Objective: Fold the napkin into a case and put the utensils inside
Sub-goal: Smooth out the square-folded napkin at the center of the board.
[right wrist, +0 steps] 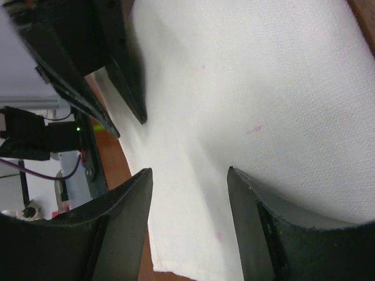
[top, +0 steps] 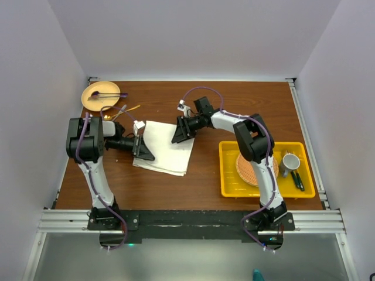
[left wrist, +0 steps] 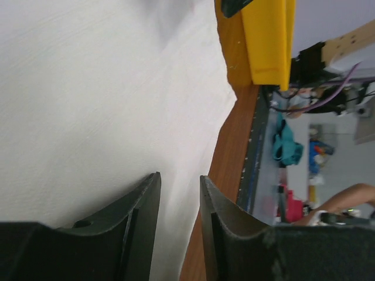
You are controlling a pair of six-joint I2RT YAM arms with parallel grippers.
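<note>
Napkin [top: 167, 149]: cream-white plain cloth, spread flat on brown wooden table [top: 193, 187] near its centre, still a broad four-sided shape, not a narrow pouch.

Left gripper [left wrist: 180, 181]: at the napkin's 9 o'clock edge, low over the cloth, fingers parted by a narrow gap, nothing clamped between them.

Right gripper [right wrist: 188, 175]: over the napkin's 1 o'clock corner, jaws spread wider, released, cloth visible beneath.

Slim gold-coloured metal utensils [top: 130, 109]: on the bare table at 11 o'clock from the napkin, outside the cloth.

Round tan plate [top: 94, 99]: further out at 10 o'clock, purple utensil [top: 110, 94] across it.

Yellow plastic tray [top: 229, 170]: at 3 o'clock, holding round woven orange mat [top: 249, 171], grey mug [top: 289, 163] and dark green-handled utensils [top: 297, 180].
</note>
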